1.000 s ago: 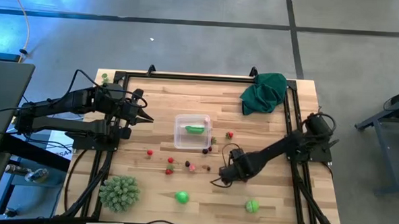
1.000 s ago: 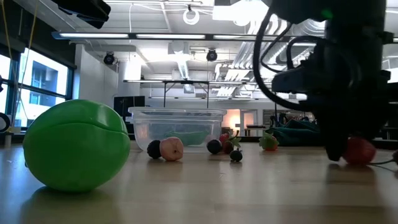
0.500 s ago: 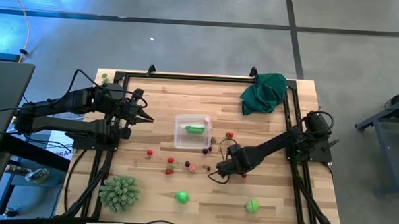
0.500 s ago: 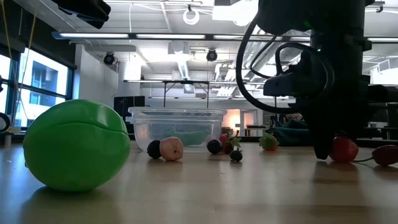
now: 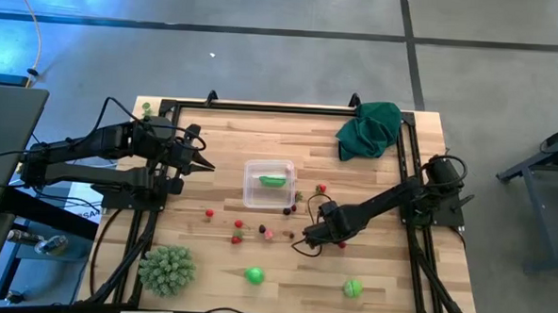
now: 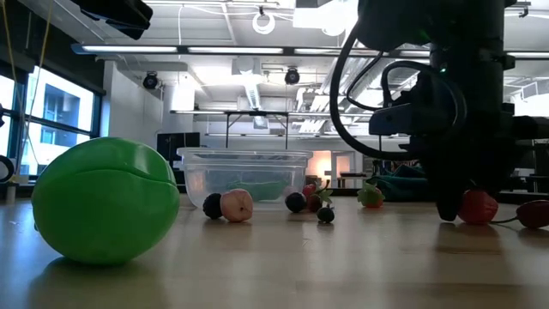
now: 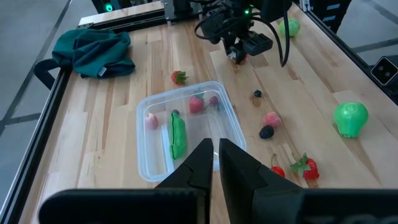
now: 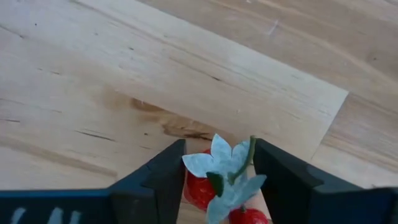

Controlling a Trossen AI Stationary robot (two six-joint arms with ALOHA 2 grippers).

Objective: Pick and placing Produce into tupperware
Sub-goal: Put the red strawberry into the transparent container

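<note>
The clear tupperware (image 5: 269,183) sits mid-table and holds a green pea pod (image 7: 178,134) and some pink and red pieces. Small produce lies on the wood near it: a strawberry (image 5: 322,189), dark berries (image 5: 288,210), red pieces (image 5: 238,232) and a pink piece (image 5: 268,233). Two bright green fruits (image 5: 254,275) (image 5: 352,288) lie nearer the near edge. My right gripper (image 5: 318,236) stands right of and nearer than the container, open around a red fruit (image 8: 202,186) with a pale green leafy top. My left gripper (image 5: 206,167) hangs shut, left of the container. My right gripper has the red fruit between its two open fingers (image 8: 158,180), just under its pale leafy top (image 8: 224,165). The fingers come from above, pointing down. The leafy top faces up; the fruit sits low at the table (image 6: 477,206).
A large spiky pale-green ball (image 5: 166,270) rests near the near left corner. A dark green cloth (image 5: 369,129) lies bunched at the far right corner. A black rail frame (image 5: 262,107) borders the table. Another red fruit with a stem (image 6: 533,213) lies beside my right gripper.
My right gripper has moved a short way toward the far edge and the container, opening wider, nudging the red fruit along with it. Most of this happened in the first half second; since then it has almost kept still.
</note>
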